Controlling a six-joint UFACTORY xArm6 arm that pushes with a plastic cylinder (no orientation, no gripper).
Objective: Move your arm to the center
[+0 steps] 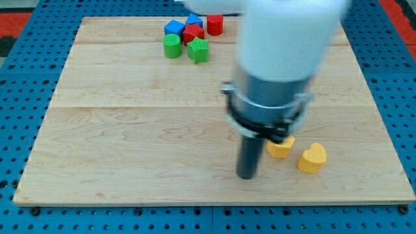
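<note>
Camera view is showing our tip (246, 175) sitting on the wooden board (130, 130), right of centre and toward the near edge. It is grasping nothing, just a bare rod touching no block. The task's thing is the arm itself: stiff, nothing to take hold of, and we're judging it needs a short slide left and far to reach centre. Just right of the tip are lying a yellow block (281, 147) and a yellow heart (312, 158). Far off are clustering a blue cube (173, 27), another blue block (194, 19), red star (193, 34), red cylinder (215, 25), green cylinder (172, 46) and green star (199, 50). We're reading no labels or writing anywhere.
</note>
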